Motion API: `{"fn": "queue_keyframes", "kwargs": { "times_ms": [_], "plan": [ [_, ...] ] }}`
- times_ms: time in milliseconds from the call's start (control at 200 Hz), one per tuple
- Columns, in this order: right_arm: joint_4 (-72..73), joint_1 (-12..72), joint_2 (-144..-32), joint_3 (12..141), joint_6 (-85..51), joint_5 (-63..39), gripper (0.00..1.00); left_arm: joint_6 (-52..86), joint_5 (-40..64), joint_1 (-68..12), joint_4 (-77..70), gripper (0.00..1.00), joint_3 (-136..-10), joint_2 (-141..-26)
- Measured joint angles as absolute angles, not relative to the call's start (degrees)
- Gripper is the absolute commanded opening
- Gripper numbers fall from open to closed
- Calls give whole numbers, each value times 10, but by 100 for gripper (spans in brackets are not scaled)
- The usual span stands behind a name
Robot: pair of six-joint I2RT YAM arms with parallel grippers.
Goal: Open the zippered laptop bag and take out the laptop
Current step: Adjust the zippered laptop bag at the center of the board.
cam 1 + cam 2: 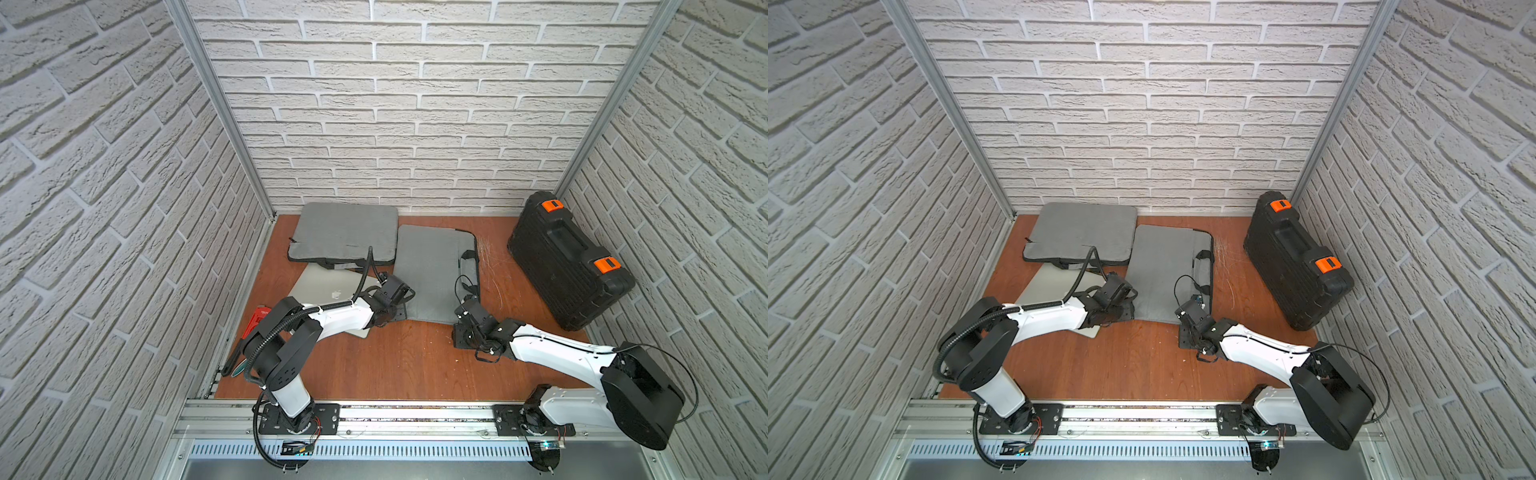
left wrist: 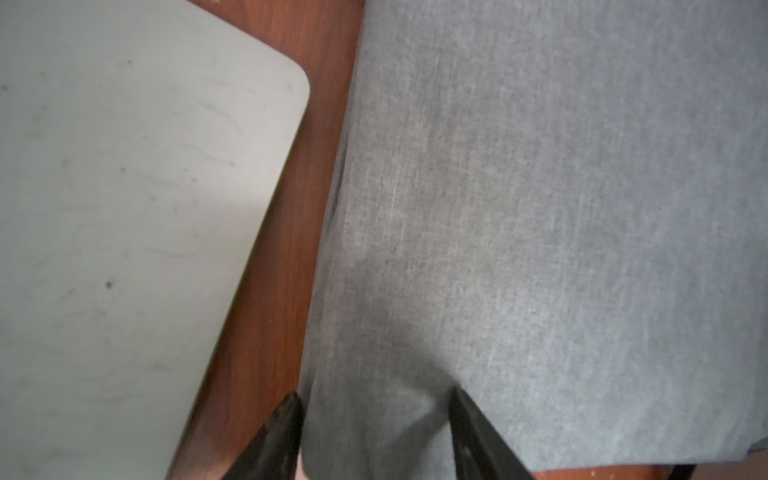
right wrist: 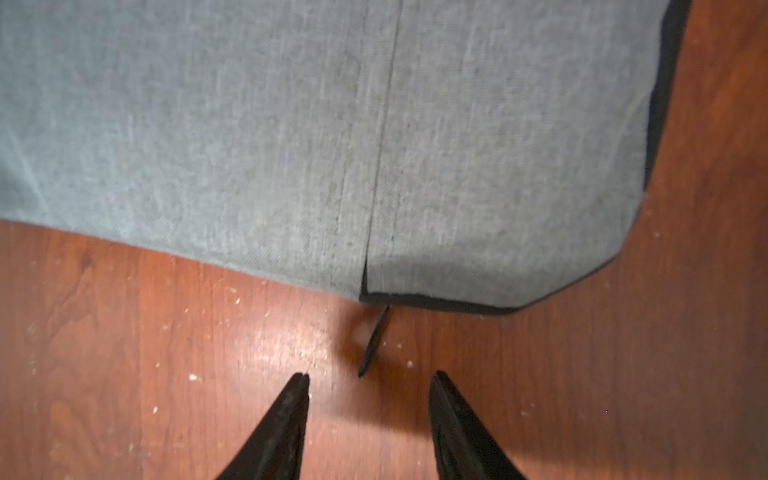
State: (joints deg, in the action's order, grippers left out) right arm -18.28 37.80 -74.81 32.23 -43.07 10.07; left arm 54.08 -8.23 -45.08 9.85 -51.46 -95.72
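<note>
Seemingly the task stands at its opening step for the bag in hand. Nearest, the right tool [image 3: 370, 378] hovers low over the bare wooden surface [image 3: 124, 353], its fingers spread and holding nothing. The black zipper pull [image 3: 374, 340] lies on the wood just ahead of the tips, in line with the gap between them, not yet pinched. The pull hangs from the near edge of the grey laptop bag [image 1: 432, 270], close to its black-trimmed corner. No gap in the zip shows there, so the bag reads as closed.

The left tool [image 2: 374, 399] is also spread at the bag's other near corner, one finger over the fabric and the other over the wood just outside the edge, gripping nothing. It looks placed to steady the bag, though whether it presses down cannot be told, nor whether a laptop is inside.

Left of that bag, a silver laptop [image 1: 328, 286] already lies out on the surface under the left arm. Its far end meets a second grey bag [image 1: 345, 230] by the back wall; under it or partly inside it is unclear. Farthest right, a black hard case [image 1: 569, 262] stands well apart.

By this reading, what is left is to pinch the pull, run the zip open and draw the laptop out.
</note>
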Motion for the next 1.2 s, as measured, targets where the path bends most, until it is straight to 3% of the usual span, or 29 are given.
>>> {"fn": "queue_keyframes", "kwargs": {
  "times_ms": [170, 395, 640, 925, 1200],
  "plan": [
    [-159, 383, -792, 333, -440, 126, 34, 540, -83, -451, 97, 42, -515, -960],
    [-153, 387, -814, 345, -451, 154, 6, 536, -88, -451, 96, 21, -524, -970],
    [-193, 387, -795, 348, -441, 191, 6, 532, -94, -450, 101, 0, -534, -977],
    [-233, 372, -768, 359, -403, 207, 6, 529, -86, -443, 101, 0, -534, -977],
    [-245, 314, -743, 357, -383, 159, 6, 516, -76, -435, 100, 0, -534, -976]
  ]
}}
